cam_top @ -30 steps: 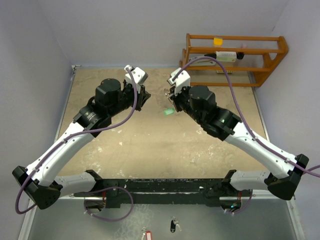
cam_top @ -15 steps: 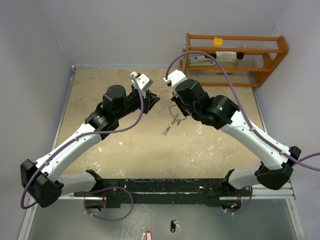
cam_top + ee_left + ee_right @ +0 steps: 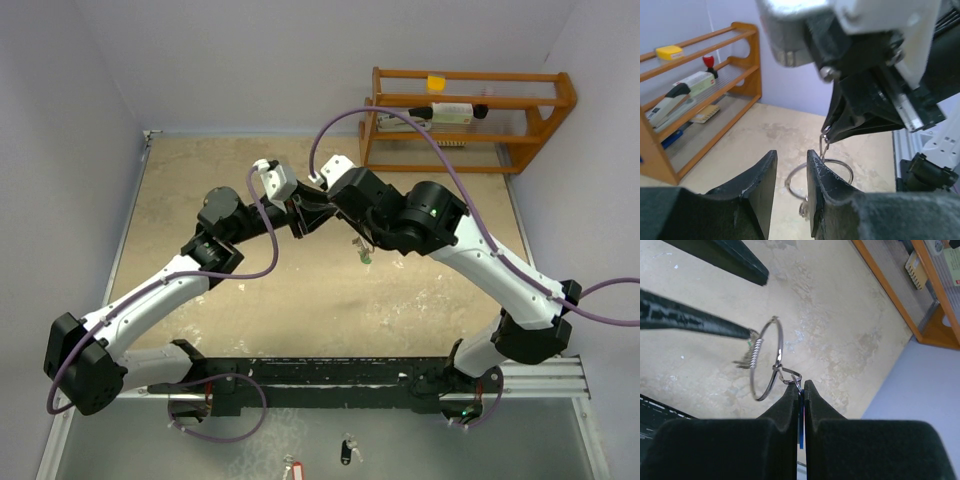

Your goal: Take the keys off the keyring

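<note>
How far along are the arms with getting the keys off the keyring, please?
Done: the keyring hangs from the shut right gripper. In hand: the open left gripper has a fingertip at the ring, beside a green-headed key. Left: that key is still on the ring; no removed key shows.

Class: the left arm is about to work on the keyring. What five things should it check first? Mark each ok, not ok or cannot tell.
1. Right gripper shut on the small link of the keyring: ok.
2. Keyring hanging clear of the table: ok.
3. Left gripper with jaws apart: ok.
4. Ring wire between the left fingers: cannot tell. One tip is at the wire and the other stands well away.
5. Green key hanging with the ring: ok.
</note>
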{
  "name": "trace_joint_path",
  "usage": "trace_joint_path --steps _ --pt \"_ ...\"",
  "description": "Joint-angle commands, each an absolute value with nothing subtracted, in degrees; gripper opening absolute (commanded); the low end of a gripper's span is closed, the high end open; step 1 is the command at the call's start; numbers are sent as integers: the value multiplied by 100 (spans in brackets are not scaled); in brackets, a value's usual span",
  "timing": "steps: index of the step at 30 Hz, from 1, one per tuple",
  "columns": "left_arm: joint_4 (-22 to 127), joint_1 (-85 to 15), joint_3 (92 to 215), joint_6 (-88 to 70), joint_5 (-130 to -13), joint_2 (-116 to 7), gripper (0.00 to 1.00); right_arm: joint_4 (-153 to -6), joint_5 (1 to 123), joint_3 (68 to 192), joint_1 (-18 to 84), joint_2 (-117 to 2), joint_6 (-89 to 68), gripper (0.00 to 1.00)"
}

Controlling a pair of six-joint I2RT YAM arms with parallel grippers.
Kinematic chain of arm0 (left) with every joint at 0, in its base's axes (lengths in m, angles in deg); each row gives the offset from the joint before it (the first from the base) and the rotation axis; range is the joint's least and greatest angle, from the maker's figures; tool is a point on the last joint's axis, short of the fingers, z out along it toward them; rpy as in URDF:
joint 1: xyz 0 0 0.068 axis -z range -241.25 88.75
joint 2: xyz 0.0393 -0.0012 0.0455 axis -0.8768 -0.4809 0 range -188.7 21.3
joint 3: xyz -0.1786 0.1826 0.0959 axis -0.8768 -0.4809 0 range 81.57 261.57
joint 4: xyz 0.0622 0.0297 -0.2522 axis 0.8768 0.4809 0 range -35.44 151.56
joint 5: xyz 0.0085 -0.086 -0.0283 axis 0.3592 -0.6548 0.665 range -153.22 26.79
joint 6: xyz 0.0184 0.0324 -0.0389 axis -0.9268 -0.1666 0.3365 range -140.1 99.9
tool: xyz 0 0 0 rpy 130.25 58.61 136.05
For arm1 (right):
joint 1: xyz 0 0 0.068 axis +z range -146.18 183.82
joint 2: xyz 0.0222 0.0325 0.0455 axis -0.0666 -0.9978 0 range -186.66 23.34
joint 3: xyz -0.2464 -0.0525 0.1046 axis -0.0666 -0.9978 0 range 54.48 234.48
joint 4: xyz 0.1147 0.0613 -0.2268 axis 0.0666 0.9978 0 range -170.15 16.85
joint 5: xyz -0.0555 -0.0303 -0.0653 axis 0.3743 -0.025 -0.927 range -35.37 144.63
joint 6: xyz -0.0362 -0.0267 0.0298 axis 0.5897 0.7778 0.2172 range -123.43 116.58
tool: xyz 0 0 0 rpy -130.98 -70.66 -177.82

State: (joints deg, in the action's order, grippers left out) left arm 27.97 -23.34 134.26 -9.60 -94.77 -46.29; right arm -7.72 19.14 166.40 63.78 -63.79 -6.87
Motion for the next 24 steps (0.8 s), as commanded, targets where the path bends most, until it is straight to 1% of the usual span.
trace_joint_path --steps 1,3,8,14,21,24 --pt "1297 -2337 13161 -260 -10070 -4586 28 -390 1470 17032 6546 -6421 -861 0" --pt "948 -2339 13106 -83 -10204 -4652 29 -381 1367 17041 6588 -6473 -872 0" --pt "907 -2337 12985 -136 -10511 -4760 30 -379 1256 17067 6686 -6539 -900 0" --pt "580 -2342 12703 -426 -11409 -4961 31 -455 1365 17167 6749 -6541 -860 0" --pt "-158 -2340 12647 -233 -11378 -5280 31 -484 1429 17129 6826 -6525 -852 0" --pt "-162 -2337 12776 -261 -11316 -5398 32 -561 1457 17045 6848 -6479 -826 0"
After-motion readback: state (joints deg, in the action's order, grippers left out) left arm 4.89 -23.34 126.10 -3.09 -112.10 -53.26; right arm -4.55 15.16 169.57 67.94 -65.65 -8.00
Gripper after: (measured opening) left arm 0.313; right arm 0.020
